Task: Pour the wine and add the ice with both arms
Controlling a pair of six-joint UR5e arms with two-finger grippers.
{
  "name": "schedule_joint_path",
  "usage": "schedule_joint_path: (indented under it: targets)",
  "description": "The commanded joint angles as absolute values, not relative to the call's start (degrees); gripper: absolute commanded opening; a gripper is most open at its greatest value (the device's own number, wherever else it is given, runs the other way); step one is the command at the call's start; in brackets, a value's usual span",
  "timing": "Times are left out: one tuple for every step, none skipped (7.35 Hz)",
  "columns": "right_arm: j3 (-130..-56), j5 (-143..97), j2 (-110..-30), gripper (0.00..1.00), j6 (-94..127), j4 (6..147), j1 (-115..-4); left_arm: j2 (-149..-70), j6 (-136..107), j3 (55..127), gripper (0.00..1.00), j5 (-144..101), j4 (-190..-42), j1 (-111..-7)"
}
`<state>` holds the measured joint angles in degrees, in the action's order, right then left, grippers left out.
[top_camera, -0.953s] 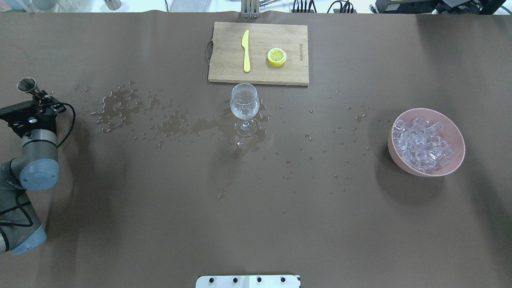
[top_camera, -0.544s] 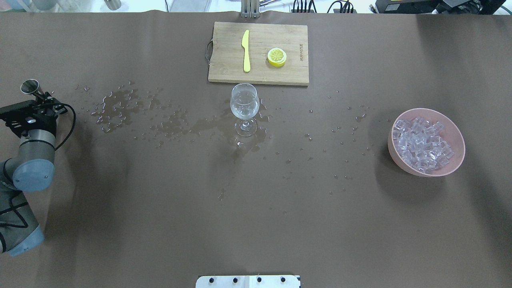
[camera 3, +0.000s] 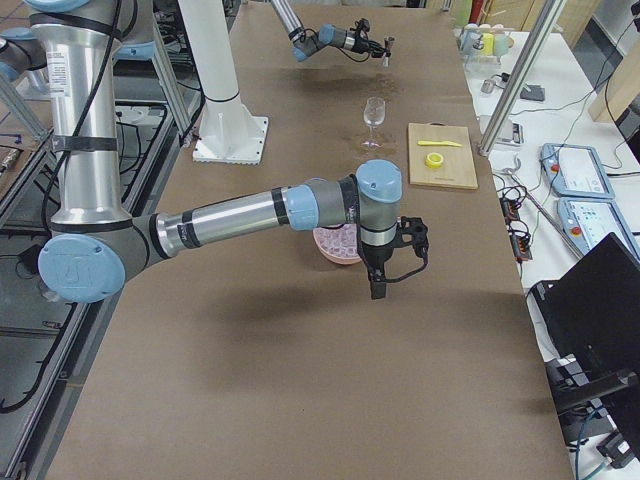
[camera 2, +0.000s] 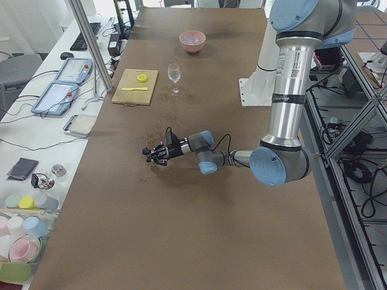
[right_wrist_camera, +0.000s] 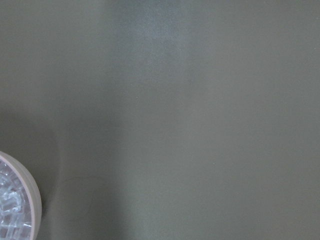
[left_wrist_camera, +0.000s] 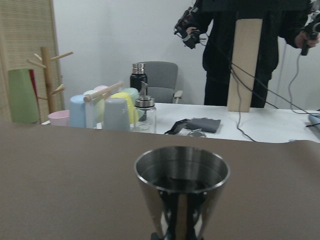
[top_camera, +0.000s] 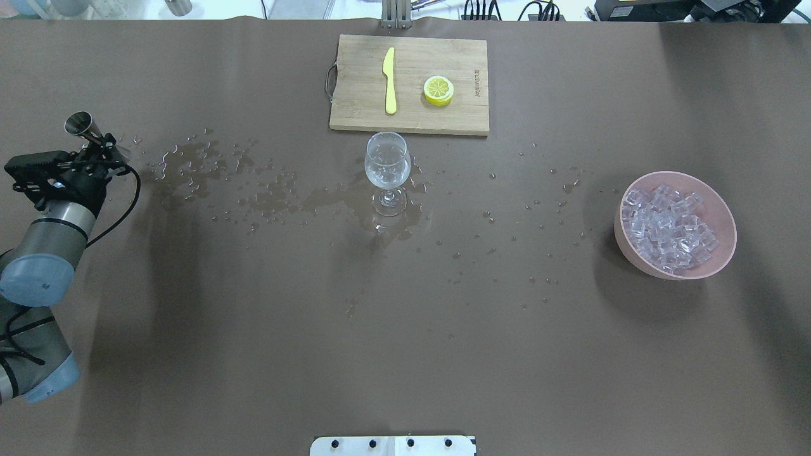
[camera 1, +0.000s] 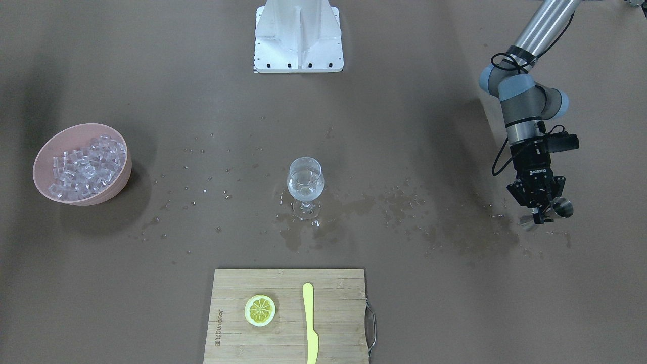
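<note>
My left gripper (top_camera: 95, 144) (camera 1: 543, 215) is shut on a steel jigger (top_camera: 81, 124) (camera 1: 561, 207) low over the table's left end. The jigger (left_wrist_camera: 181, 185) stands upright in the left wrist view; I cannot tell what it holds. A wine glass (top_camera: 387, 166) (camera 1: 305, 184) stands mid-table with a little clear wine (camera 1: 304, 191) in it. Ice (top_camera: 668, 231) (camera 1: 83, 167) fills a pink bowl (top_camera: 725, 218) (camera 1: 121, 184) on the right. My right gripper (camera 3: 376, 288) hangs beside that bowl (right_wrist_camera: 34, 192), seen only from the side; whether it is open or shut I cannot tell.
A wooden cutting board (top_camera: 355, 107) behind the glass carries a yellow knife (top_camera: 389, 79) and a lemon slice (top_camera: 438, 90). Spilled drops and puddles (top_camera: 190, 171) stretch across the mat. The white pedestal (camera 1: 298, 35) stands at the robot's side. A person (left_wrist_camera: 240, 45) stands beyond the table's far edge.
My left gripper has carried the jigger to the right, toward the wet patch and slightly further from the robot. Glass, bowl and board stay where they were.
</note>
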<state>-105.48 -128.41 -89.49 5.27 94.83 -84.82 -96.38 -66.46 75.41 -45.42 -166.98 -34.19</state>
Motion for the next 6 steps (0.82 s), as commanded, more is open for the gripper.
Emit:
schedule_joint_path:
  targets:
    - [-105.47,-128.41,-89.56,1.0,5.27,94.83,-84.81,-96.24,-60.59,79.6,0.0,-48.41,-169.54,-34.36]
    - [-105.47,-128.41,-89.65,1.0,5.36,94.83,-84.81,-95.46,-56.03,82.76,0.0,-52.43,-172.15,-34.54]
    - [-105.47,-128.41,-89.74,1.0,5.27,94.83,-84.81,-95.54,-50.94,83.31,0.0,-53.6,-176.44,-34.54]
    - [-105.47,-128.41,-89.65,1.0,5.36,94.83,-84.81,-95.45,-43.84,83.41,0.0,-58.83,-180.83,-34.98]
    - [-105.47,-128.41,-89.65,1.0,5.36,94.83,-84.81,-95.45,-38.98,83.84,0.0,-62.98,-188.01,-35.15]
    - [-105.47,-128.41,-89.74,1.0,5.36,94.83,-84.81,-95.54,-38.5,83.93,0.0,-68.59,-190.78,-35.16]
